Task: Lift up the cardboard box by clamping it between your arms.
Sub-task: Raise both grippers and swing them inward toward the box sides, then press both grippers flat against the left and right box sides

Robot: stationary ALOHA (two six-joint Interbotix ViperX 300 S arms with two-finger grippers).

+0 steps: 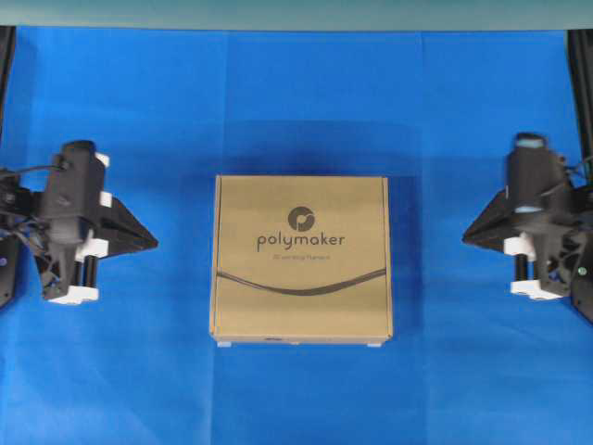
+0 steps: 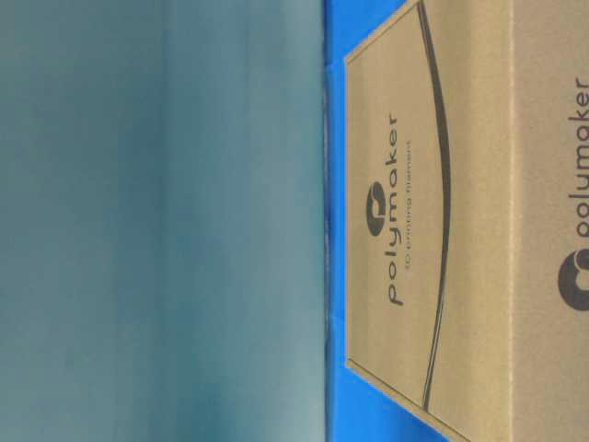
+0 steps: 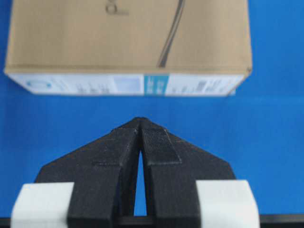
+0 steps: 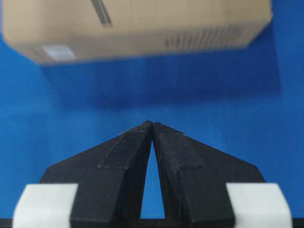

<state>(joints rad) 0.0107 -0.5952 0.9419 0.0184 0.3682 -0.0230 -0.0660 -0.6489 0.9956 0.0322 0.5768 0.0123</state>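
Box (image 1: 301,258) of tan cardboard, flat and nearly square, no clear long axis, lying broad face up at centre of blue surface (image 1: 296,102). Printed top reads upright in overhead view: round emblem above dark "polymaker" lettering, curved dark line below, text running left to right. Edges square to the view, matte finish, crisp folded corners. White and teal label strip on the side wall facing left arm; plain tan wall with faint printed bars and small pale sticker facing right arm.

Left hand (image 1: 151,242) well apart from left side of box, pointing toward it; black, wedge-shaped, rough-textured fingers (image 3: 161,156) pressed together at the tips, holding nothing. White blocks at finger bases.

Right hand (image 1: 467,235) well apart from right side of box, also pointing toward it; fingers (image 4: 128,152) together at the tips, holding nothing.

Surface covering a smooth blue cloth or sheet, faint shadow around box. Grey-teal wall (image 2: 161,221) behind in table-level view.
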